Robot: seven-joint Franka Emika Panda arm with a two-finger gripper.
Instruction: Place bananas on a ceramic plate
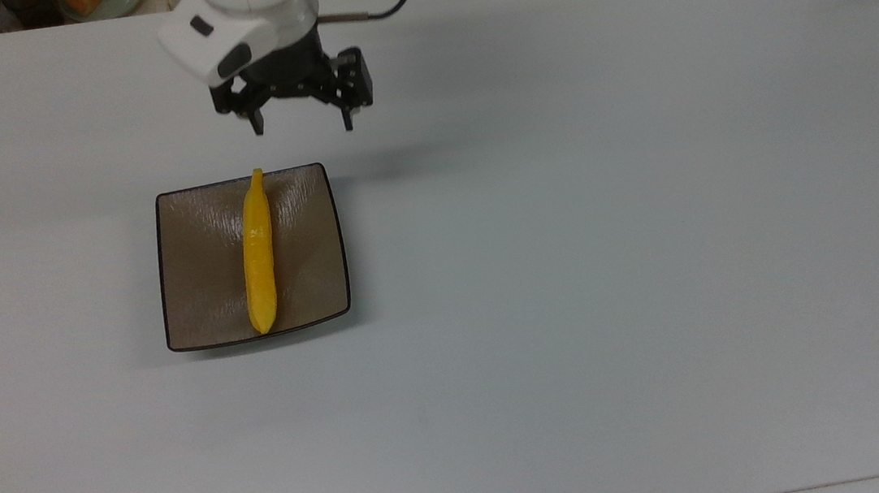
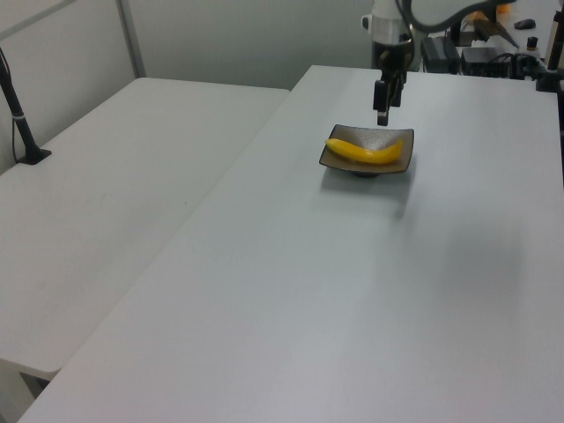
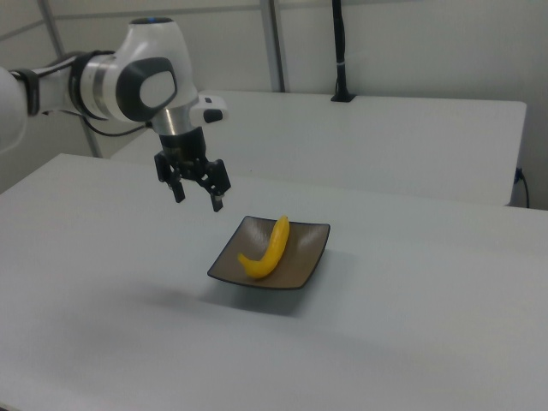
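Gripper (image 1: 303, 127) hangs above the white table (image 1: 608, 220), fingers spread wide, holding nothing, beyond the plate's far edge in the top view. Banana (image 1: 257, 253) lies lengthwise across the brown ceramic plate (image 1: 200, 304), probably resting on its curved back.

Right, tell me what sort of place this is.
Probably a robotics lab or test bench: a Franka arm with its open end effector hangs over a plain white table that bears a single brown plate with a banana, and black camera mounts are clamped on the edges.

no legible text, no labels
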